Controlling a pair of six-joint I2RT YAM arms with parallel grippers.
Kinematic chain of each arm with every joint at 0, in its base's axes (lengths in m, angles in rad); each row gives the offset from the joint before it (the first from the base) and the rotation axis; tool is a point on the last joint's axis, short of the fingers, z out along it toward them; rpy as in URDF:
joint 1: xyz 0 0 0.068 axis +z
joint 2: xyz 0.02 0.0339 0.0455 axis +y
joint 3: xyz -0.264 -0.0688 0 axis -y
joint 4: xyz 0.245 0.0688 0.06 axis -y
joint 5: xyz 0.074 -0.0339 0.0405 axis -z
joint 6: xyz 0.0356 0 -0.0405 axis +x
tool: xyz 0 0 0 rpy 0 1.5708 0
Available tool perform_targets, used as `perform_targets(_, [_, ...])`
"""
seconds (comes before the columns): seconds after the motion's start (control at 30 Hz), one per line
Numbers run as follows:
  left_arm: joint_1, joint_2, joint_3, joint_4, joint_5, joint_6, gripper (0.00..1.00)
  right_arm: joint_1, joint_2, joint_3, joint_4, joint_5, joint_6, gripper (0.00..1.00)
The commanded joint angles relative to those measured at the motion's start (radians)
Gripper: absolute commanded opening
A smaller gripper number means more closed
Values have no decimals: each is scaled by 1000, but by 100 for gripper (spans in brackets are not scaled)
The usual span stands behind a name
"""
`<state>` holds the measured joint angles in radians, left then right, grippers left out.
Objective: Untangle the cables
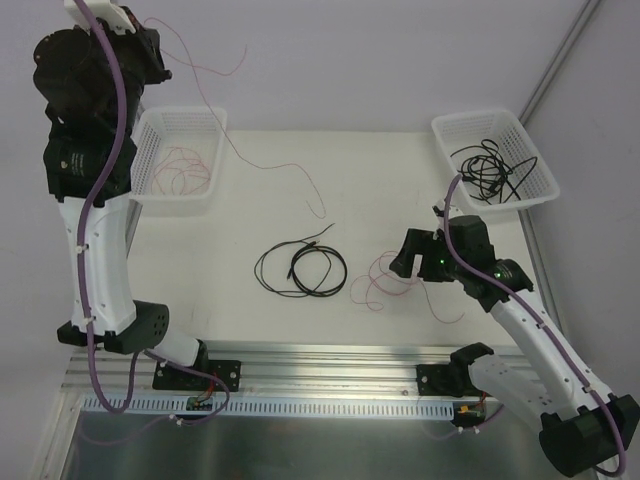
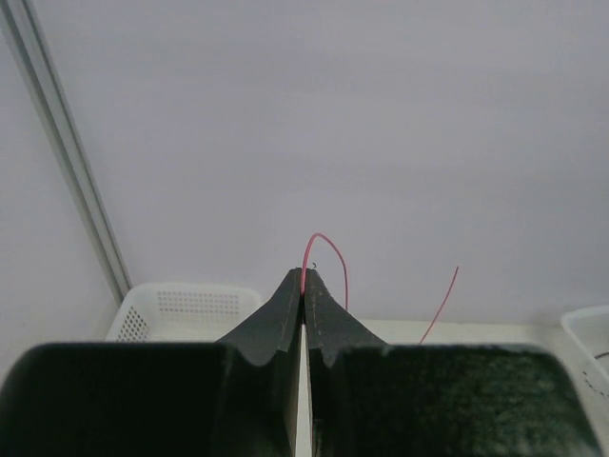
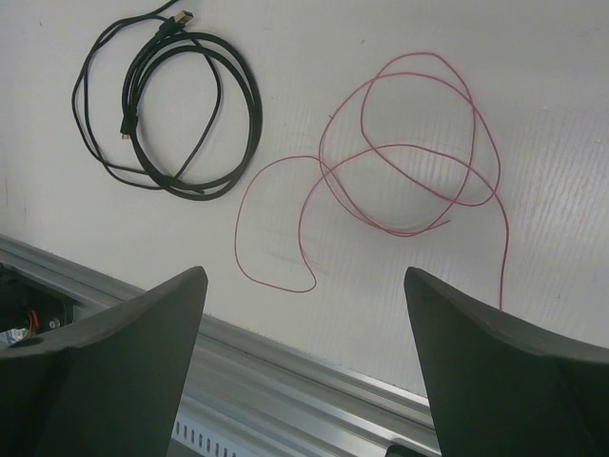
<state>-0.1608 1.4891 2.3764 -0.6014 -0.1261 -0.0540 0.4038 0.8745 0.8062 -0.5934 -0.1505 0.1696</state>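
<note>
High above the table point(image 1: 380, 180), left gripper point(image 2: 304, 286) pinches red wire point(image 2: 328, 249) — right gripper point(image 3: 304, 281) gapes, empty, over pink loops point(image 3: 409, 143) by the rail point(image 3: 285, 352).

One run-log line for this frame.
left gripper: shut on red wire, held high | right gripper: open above loose red loops | black coil: ungripped

No text, label, brand, number or sign can be read in any of the three views. The small multicoloured component point(image 1: 199, 402) on the near metal rail by the left arm's base, and the matching small component point(image 1: 470, 412) by the right arm's base, are too small to tell whether they carry any marking.
</note>
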Motion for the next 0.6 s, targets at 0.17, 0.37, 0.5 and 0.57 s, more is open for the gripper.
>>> perform_targets(0.17, [155,175,75,273,-60,56,0,9,-25,14,-29,-41,-33,90])
perform_targets(0.37, [357,209,-144,436,52,-96,0,9,0,-2,9,-64,-36,90])
perform_targets(0.5, [369,243,-373,492,60,-60,0,10,34,-22,61,-81,-25,89])
perform_targets(0.57, [376,286,-425,489,60,-38,0,10,53,-30,75,-93,-18,89])
